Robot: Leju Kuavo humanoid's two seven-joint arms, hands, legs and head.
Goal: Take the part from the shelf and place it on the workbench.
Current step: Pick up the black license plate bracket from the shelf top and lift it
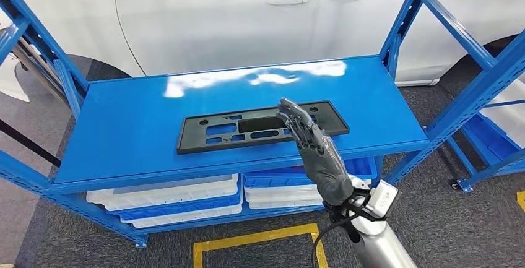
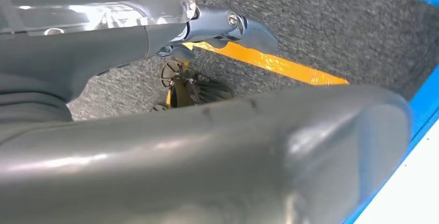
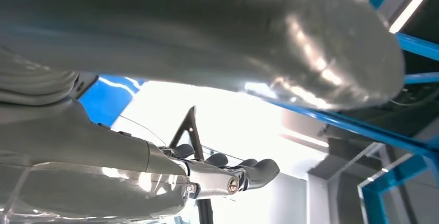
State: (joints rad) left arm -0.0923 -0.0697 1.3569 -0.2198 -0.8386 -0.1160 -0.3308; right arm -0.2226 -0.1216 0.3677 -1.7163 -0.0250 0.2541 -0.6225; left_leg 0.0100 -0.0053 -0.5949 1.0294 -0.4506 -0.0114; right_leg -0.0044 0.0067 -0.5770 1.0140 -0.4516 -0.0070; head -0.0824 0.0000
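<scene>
Part (image 1: 260, 126): flat on shelf (image 1: 124, 125). Right hand (image 1: 312, 147): fingers apart, empty, over its near edge. I'd hook that edge squarely. Left hand (image 2: 155, 146): grip state unclear.

A blue metal shelf (image 1: 124, 125) with a glossy top board is seen from the head view, framed by blue uprights and slanted braces. A flat black part (image 1: 247, 129), long and pierced with slots, lies directly on the top board near its front edge, its long side running along that edge. On the lower level, white and blue trays (image 1: 179, 197) are stacked side by side. The rack stands on grey carpet floor (image 1: 446, 231) marked with yellow tape (image 1: 247, 240).
</scene>
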